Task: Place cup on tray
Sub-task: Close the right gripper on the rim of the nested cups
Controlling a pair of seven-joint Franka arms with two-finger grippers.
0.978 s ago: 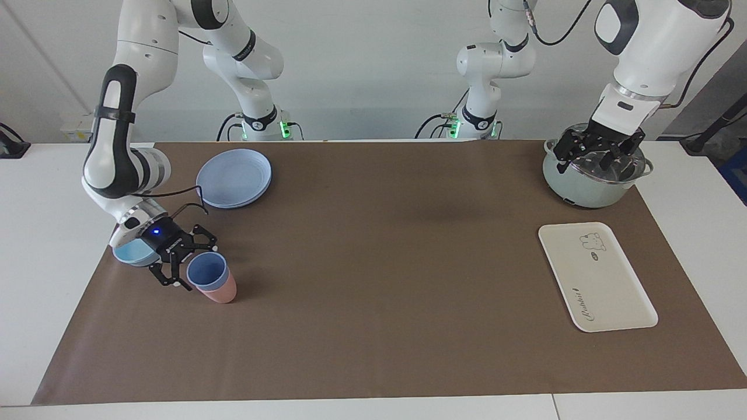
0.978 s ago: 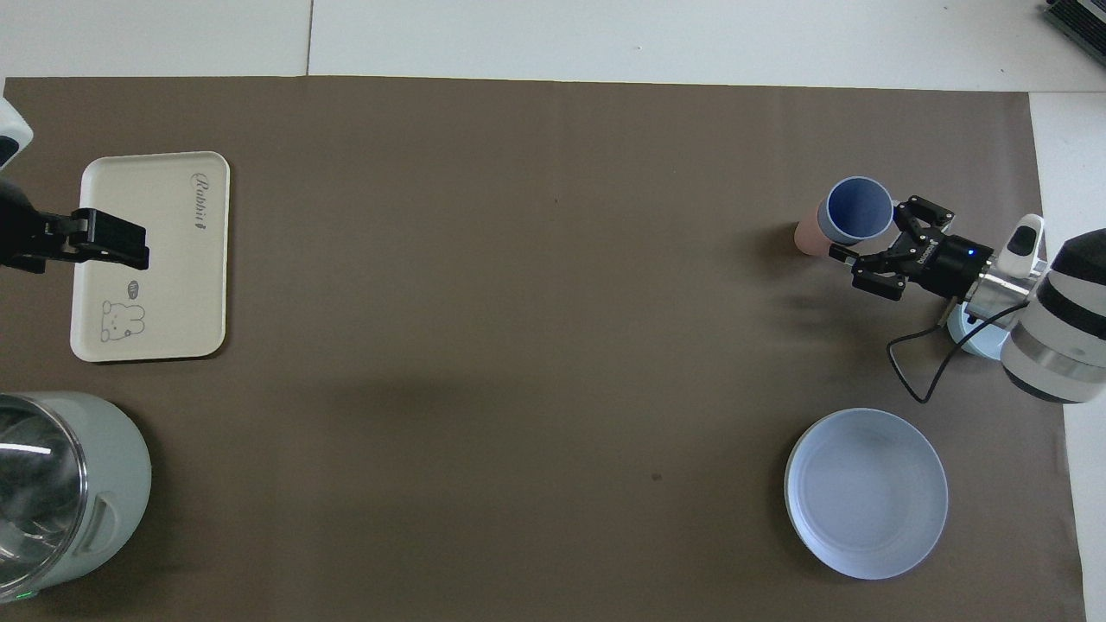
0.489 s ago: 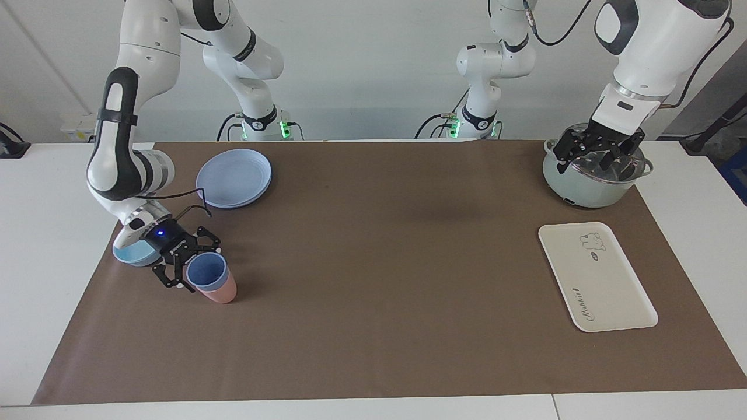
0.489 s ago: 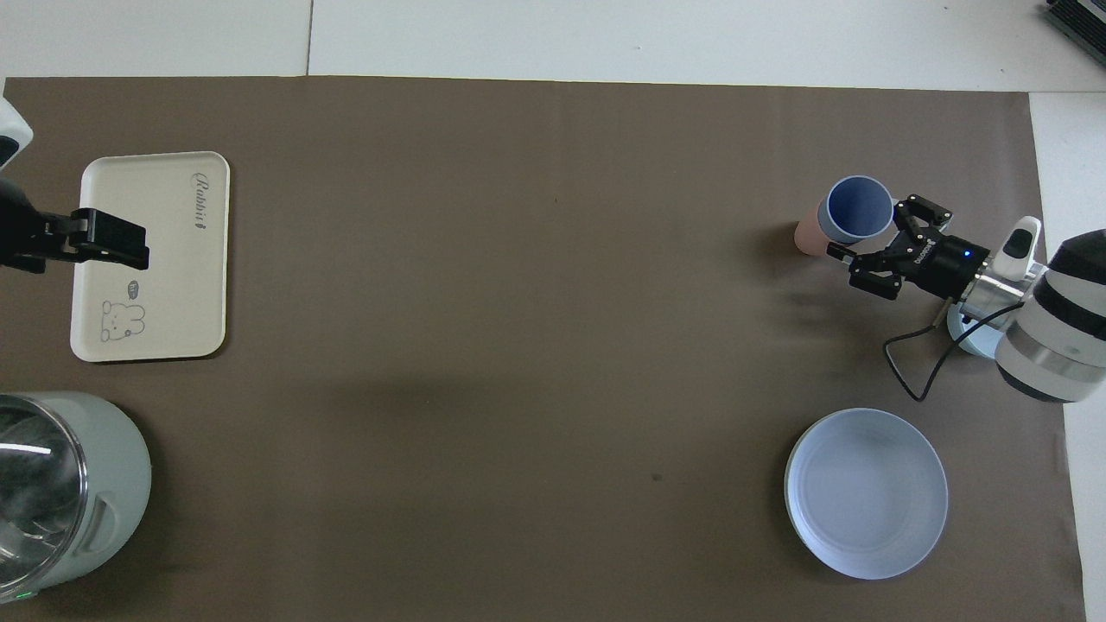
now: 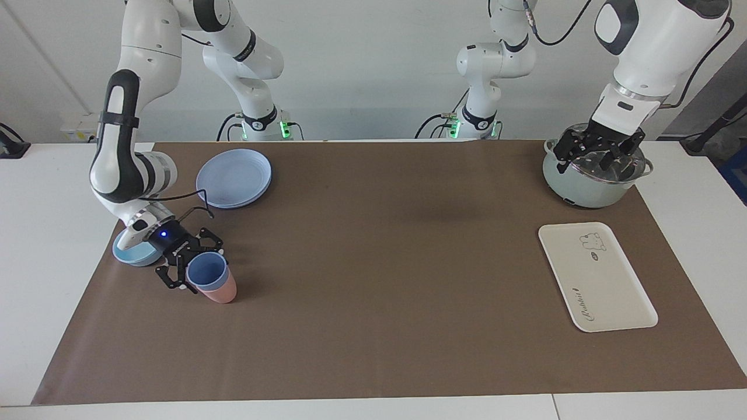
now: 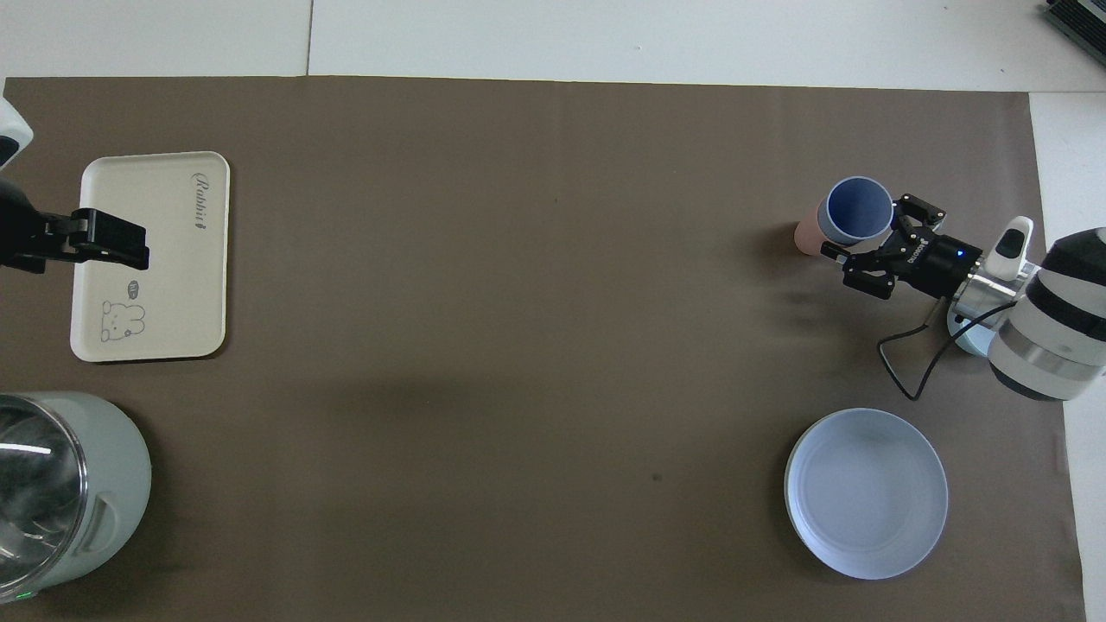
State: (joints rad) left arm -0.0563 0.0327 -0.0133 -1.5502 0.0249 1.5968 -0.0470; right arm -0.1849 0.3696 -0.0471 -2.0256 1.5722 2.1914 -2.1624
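In the facing view, look at the lower left of the picture. Your right gripper point(image 5: 188, 270) is low there with its fingers spread wide on both sides of the blue cup point(image 5: 206, 273). It grips nothing. The blue cup sits inside a pink cup point(image 5: 219, 290) on the brown mat point(image 5: 379, 262). A light-blue bowl point(image 5: 133, 252) is just beside the gripper, and a round plate point(image 5: 234, 177) is above it. At the right edge lies the cream tray point(image 5: 596, 276). Your left gripper point(image 5: 597, 153) waits at the upper right high over the table, wide open.

In the overhead view, the blue cup point(image 6: 856, 210) is at the upper right. Your right gripper point(image 6: 871, 242) reaches it from the right edge, open. The tray point(image 6: 152, 256) is at the left edge with your left gripper point(image 6: 108, 241) over it. The pot point(image 6: 65, 484) is at the lower left and the plate point(image 6: 866, 491) at the lower right.
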